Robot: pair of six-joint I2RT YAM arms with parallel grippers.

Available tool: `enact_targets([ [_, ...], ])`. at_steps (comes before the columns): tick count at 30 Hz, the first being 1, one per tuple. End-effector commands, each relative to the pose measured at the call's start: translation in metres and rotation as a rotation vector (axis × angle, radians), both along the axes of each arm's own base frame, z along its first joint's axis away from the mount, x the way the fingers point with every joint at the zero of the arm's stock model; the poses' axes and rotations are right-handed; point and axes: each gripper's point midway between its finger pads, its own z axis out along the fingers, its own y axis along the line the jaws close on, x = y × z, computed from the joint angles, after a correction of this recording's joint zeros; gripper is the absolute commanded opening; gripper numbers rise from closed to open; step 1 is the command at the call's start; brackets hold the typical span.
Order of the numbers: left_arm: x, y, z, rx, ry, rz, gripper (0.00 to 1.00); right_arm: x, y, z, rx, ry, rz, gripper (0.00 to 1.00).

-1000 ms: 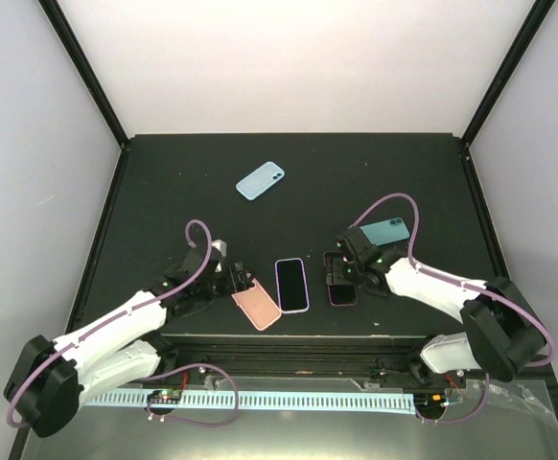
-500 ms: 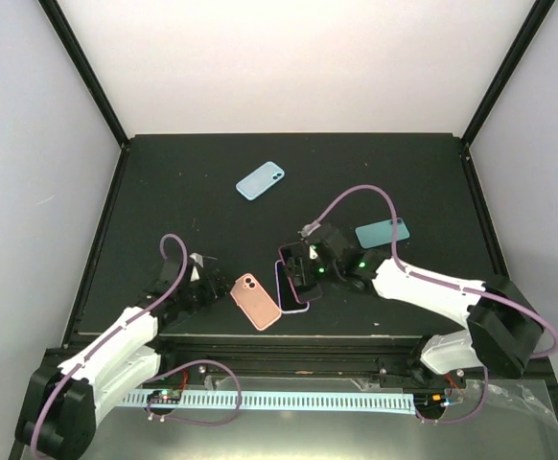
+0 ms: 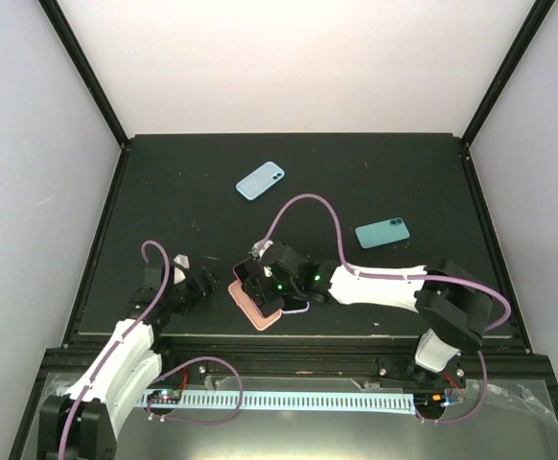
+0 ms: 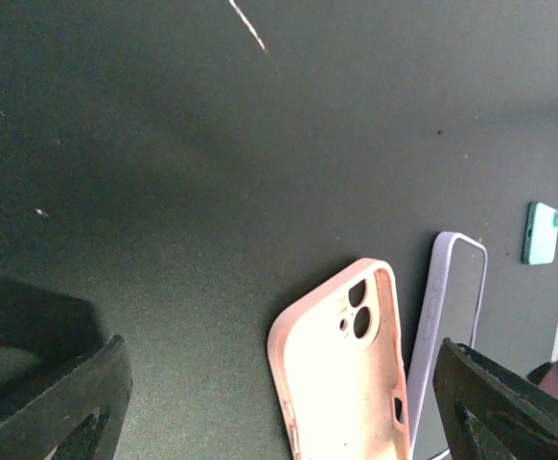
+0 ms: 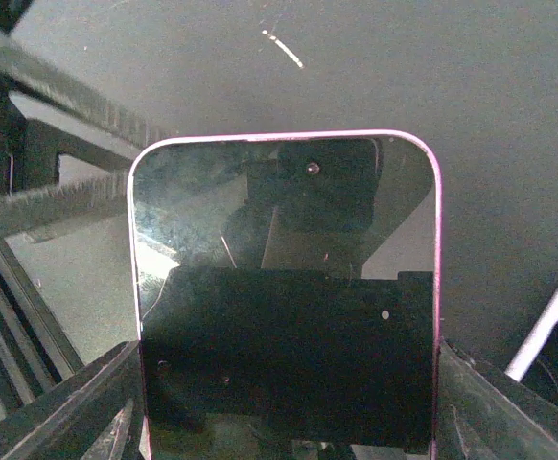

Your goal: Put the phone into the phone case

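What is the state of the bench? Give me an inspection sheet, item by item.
Surface: black table, a few pale scratches.
Job's things: phone, pink-rimmed, in the right hand; pink case lies empty, open side up.
Clutter: lavender phone beside the case; pale-blue phone and teal phone farther back.
Hands: left hand open, empty; right hand shut on the phone, by the case.
Cables: purple cables loop off both arms, none lying on the phones.
Surroundings: white walls, black frame posts.

Light blue phone (image 3: 260,180), teal phone (image 3: 383,232) (both backs up), black table (image 3: 164,192)
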Motion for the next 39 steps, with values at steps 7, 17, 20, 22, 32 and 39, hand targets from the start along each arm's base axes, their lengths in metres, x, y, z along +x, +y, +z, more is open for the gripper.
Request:
enact_targets([
  [7,-0.003,0.008,0.0,-0.022,0.014,0.037,0.88,0.0,0.043,0.013,0.094,-0.113,0.027,0.68],
  [17,-0.006,0.006,-0.003,-0.036,0.025,0.029,0.88,-0.003,0.05,-0.008,0.071,-0.126,0.046,0.68],
  [20,-0.007,0.005,-0.004,-0.042,0.031,0.022,0.88,-0.004,0.048,-0.014,0.059,-0.127,0.042,0.68],
  [22,-0.009,0.004,-0.005,-0.045,0.036,0.015,0.88,-0.005,0.044,-0.017,0.051,-0.132,0.039,0.68],
  [32,-0.009,0.0,-0.004,-0.069,0.038,0.0,0.87,-0.01,0.022,-0.041,-0.032,-0.151,0.016,0.68],
  [39,-0.008,-0.005,0.0,-0.104,0.026,-0.016,0.85,-0.014,0.012,-0.054,-0.094,-0.166,0.002,0.69],
])
